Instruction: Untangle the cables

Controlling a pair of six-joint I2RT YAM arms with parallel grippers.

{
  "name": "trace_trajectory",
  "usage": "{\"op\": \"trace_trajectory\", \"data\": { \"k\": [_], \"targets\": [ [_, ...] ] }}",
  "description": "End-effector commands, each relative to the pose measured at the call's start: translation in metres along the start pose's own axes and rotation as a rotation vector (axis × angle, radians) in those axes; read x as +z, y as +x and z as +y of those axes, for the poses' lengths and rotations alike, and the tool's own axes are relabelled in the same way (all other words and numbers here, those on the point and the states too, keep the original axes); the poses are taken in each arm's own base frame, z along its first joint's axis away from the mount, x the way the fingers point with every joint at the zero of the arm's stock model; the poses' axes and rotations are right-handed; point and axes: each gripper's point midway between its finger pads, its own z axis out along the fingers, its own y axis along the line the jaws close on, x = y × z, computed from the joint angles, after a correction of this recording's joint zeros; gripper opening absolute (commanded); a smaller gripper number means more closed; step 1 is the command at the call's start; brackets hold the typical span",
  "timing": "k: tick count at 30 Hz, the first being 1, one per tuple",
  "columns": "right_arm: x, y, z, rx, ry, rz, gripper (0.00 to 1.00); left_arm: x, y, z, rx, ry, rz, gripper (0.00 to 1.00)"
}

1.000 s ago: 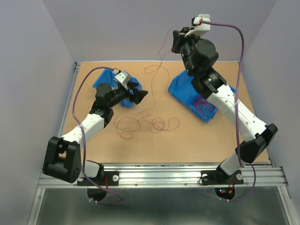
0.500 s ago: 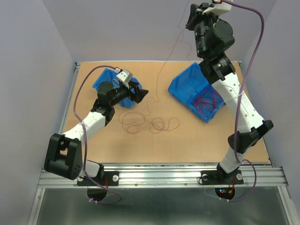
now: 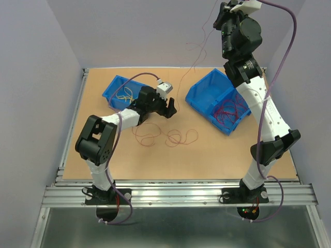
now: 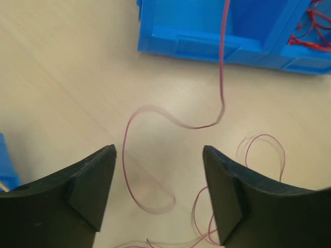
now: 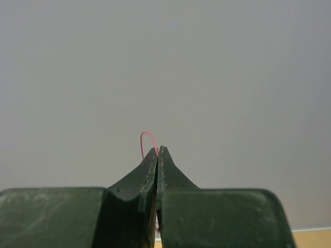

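my right tool (image 5: 158, 151) is pinched shut on a dark red cable (image 4: 222, 67), raised high above the bench (image 3: 217, 155). the strand hangs down and curls on the bench. my left tool (image 4: 159, 151) gapes wide, holding nothing, low over those curls near the blue bin (image 4: 196, 36).

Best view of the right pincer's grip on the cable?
Right wrist: right pincer shut on the red cable, loop poking out on top. Top external shows just the hanging strand; left wrist, just that and slack on the table.
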Motion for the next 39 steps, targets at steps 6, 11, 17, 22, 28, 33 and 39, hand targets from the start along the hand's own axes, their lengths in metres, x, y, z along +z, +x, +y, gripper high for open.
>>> {"op": "trace_trajectory", "data": {
  "k": [6, 11, 17, 22, 28, 33, 39],
  "targets": [
    [-0.015, -0.068, -0.019, 0.009, 0.06, -0.127, 0.01, 0.019, 0.009, 0.006, 0.028, -0.06, 0.111, 0.53],
    [-0.022, -0.09, -0.028, 0.018, 0.079, -0.163, 0.0, 0.023, 0.01, 0.005, 0.026, -0.042, 0.129, 0.45],
    [-0.019, -0.091, -0.033, -0.005, 0.102, -0.172, 0.01, 0.016, 0.003, 0.001, 0.041, -0.041, 0.105, 0.52],
    [-0.011, -0.086, -0.043, -0.021, 0.13, -0.174, 0.01, 0.015, 0.001, -0.004, 0.046, -0.015, 0.097, 0.56],
    [0.001, -0.083, -0.053, -0.038, 0.148, -0.186, 0.01, 0.018, 0.002, -0.012, 0.047, 0.04, 0.101, 0.62],
    [0.011, -0.086, -0.058, -0.039, 0.148, -0.213, 0.0, 0.013, -0.002, -0.02, 0.054, 0.074, 0.081, 0.64],
    [0.025, -0.074, -0.058, -0.043, 0.141, -0.22, 0.01, 0.014, -0.001, -0.023, 0.053, 0.094, 0.083, 0.65]
  ]
}}
